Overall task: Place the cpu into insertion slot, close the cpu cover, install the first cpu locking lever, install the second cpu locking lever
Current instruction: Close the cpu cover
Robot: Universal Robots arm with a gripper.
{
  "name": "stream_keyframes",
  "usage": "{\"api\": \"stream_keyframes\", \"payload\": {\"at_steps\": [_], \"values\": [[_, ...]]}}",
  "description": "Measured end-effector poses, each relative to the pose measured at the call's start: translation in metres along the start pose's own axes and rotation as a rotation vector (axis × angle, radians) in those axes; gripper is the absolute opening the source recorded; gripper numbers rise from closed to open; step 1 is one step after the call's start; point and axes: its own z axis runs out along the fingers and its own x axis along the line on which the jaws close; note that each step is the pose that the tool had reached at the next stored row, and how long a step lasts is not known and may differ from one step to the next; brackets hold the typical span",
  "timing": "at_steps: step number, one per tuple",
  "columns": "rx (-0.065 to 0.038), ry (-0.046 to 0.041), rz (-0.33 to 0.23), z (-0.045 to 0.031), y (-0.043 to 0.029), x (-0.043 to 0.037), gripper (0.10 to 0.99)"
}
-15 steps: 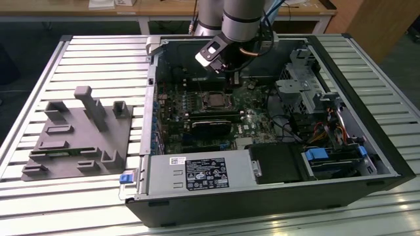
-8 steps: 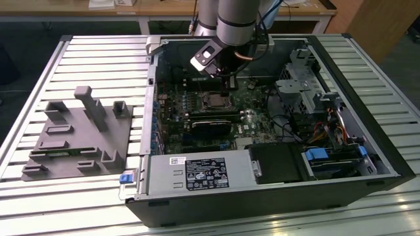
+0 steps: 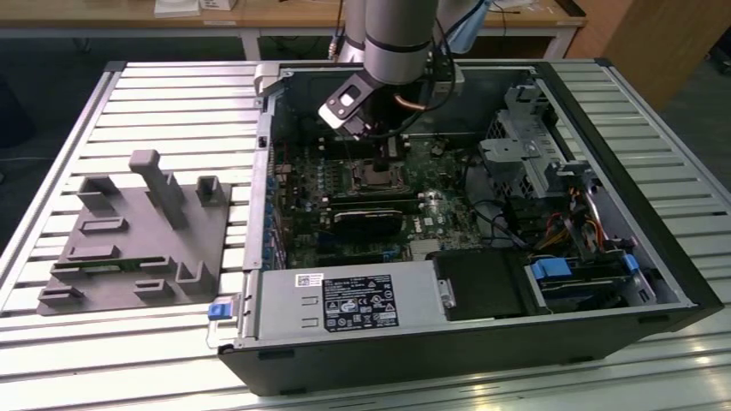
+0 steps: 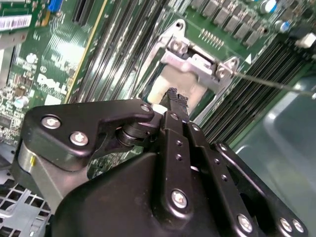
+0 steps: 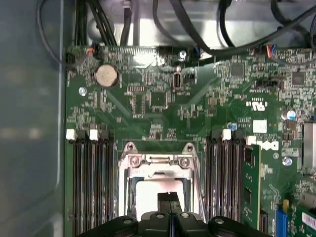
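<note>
In the exterior view my gripper (image 3: 386, 152) hangs inside the open computer case, just above the insertion slot (image 3: 375, 177). Both wrist views show the two black fingers (image 5: 169, 201) pressed together with nothing between them. Their tips (image 4: 173, 95) sit over the pale face of the cpu (image 5: 148, 195), which lies in the slot. The silvery cpu cover (image 5: 158, 167) frames that face, and its hinge end (image 4: 195, 61) is held by two screws. A thin wire locking lever (image 4: 276, 85) juts away from one corner of the socket. Whether the tips touch the cpu I cannot tell.
Long black memory slots (image 5: 91, 182) flank the socket on both sides. A black graphics card (image 3: 368, 221) lies below it in the exterior view, and a drive cage (image 3: 520, 158) with cables stands to that view's right. A grey fixture block (image 3: 137, 231) rests on the table outside the case.
</note>
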Motion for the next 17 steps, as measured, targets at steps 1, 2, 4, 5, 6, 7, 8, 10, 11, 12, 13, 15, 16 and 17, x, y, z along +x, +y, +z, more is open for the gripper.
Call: {"api": "stream_keyframes", "payload": {"at_steps": [1, 2, 4, 5, 6, 7, 8, 10, 11, 12, 13, 15, 16, 17], "values": [[0.000, 0.0002, -0.001, 0.0003, -0.0017, 0.0000, 0.106], [-0.001, 0.0003, -0.002, 0.0006, -0.0034, 0.0000, 0.106], [-0.001, 0.0004, -0.003, 0.0009, -0.0069, 0.0000, 0.106], [-0.001, 0.0004, -0.004, 0.0011, -0.0087, 0.0000, 0.106], [-0.001, 0.0003, -0.004, 0.0011, -0.0103, -0.0001, 0.106], [-0.002, 0.0004, -0.004, 0.0012, -0.0116, -0.0001, 0.106], [-0.002, 0.0003, -0.005, 0.0011, -0.0119, -0.0001, 0.106], [-0.002, 0.0002, -0.005, 0.0011, -0.0119, -0.0001, 0.106], [-0.002, 0.0003, -0.005, 0.0012, -0.0119, -0.0001, 0.106], [-0.002, 0.0003, -0.009, 0.0012, -0.0120, -0.0001, 0.106], [-0.001, 0.0002, -0.025, 0.0012, -0.0120, -0.0001, 0.106], [0.000, 0.0002, -0.062, 0.0013, -0.0120, -0.0001, 0.106], [0.000, 0.0002, -0.080, 0.0013, -0.0120, -0.0001, 0.106], [0.000, 0.0003, -0.098, 0.0014, -0.0120, -0.0001, 0.106]]}}
